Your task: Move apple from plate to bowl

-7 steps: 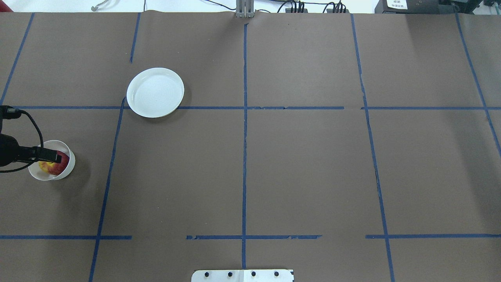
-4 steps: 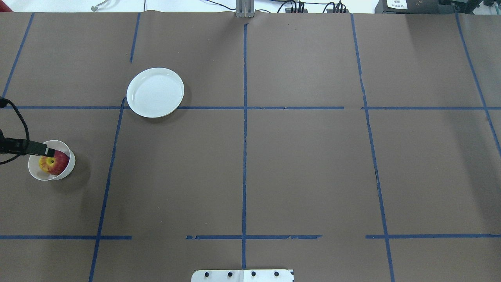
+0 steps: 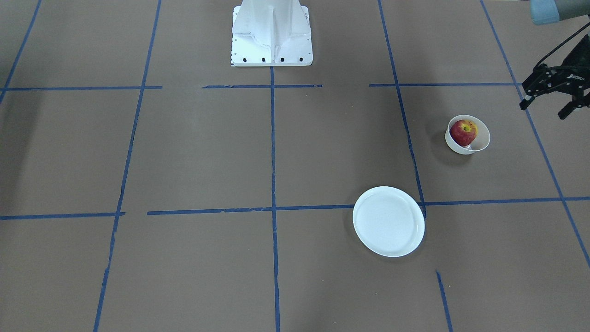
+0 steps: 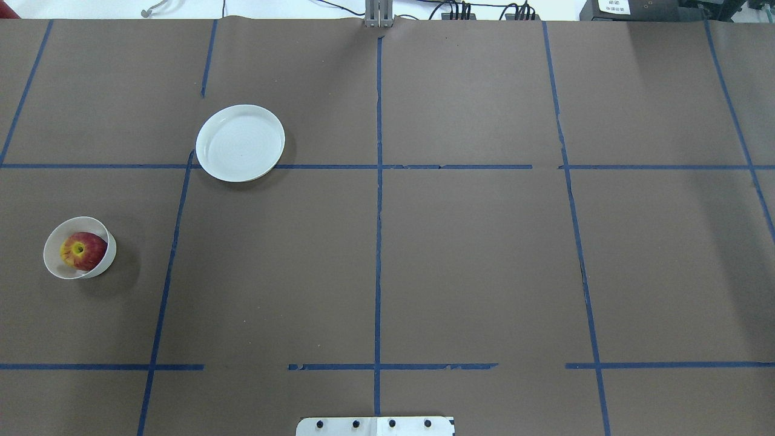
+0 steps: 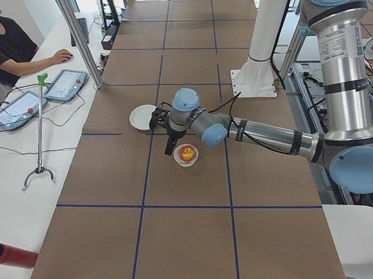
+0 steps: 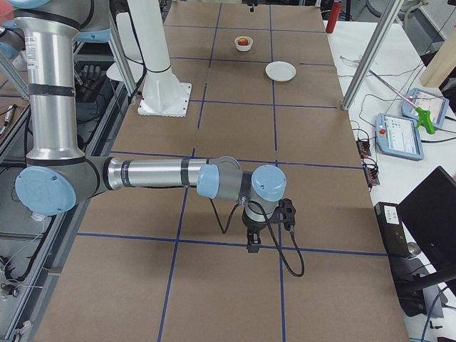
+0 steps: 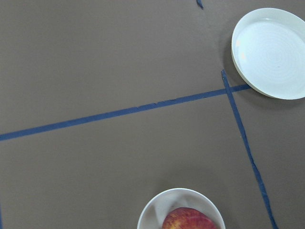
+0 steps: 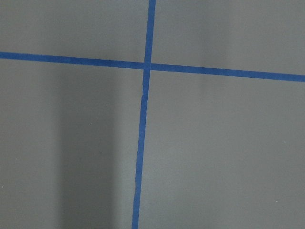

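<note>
The red apple with its yellow stem patch lies in the small off-white bowl at the table's left. It also shows in the front view and the left wrist view. The white plate stands bare, farther back and to the right. My left gripper is open and empty, lifted and apart from the bowl, beside it toward the table's end. It is out of the overhead view. My right gripper shows only in the exterior right view, low over bare table; I cannot tell whether it is open.
The white robot base stands at the middle of the robot's side. Blue tape lines cross the brown table cover. In the exterior left view an operator sits at a side bench with tablets.
My left gripper, which was over the bowl and apple, has drawn back to the left and left the overhead view. The apple stays in the bowl, now uncovered.
</note>
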### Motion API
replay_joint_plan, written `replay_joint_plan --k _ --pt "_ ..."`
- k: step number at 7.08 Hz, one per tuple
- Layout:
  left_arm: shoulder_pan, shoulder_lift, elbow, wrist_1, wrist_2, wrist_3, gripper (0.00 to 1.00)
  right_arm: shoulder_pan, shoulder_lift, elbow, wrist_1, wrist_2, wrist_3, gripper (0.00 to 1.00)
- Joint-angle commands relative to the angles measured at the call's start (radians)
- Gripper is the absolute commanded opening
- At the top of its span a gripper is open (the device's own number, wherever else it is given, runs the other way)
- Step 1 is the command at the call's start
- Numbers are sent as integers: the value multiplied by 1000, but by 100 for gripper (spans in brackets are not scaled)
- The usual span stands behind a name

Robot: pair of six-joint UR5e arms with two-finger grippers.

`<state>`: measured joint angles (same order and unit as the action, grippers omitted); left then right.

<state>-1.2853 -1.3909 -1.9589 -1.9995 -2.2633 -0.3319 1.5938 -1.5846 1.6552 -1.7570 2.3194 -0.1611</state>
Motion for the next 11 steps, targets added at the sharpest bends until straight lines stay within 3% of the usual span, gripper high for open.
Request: replay_joint_plan --k 1,3,5,11 --pt "-115 -37 29 199 4 306 100 0 0 0 1 0 0 100" --pt "-254 -156 209 359 -1 421 100 0 0 0 1 0 0 100" --pt "-323 -154 311 372 -2 430 100 0 0 0 1 0 0 100" --pt "-351 -92 321 393 -5 419 100 0 0 0 1 0 0 100"
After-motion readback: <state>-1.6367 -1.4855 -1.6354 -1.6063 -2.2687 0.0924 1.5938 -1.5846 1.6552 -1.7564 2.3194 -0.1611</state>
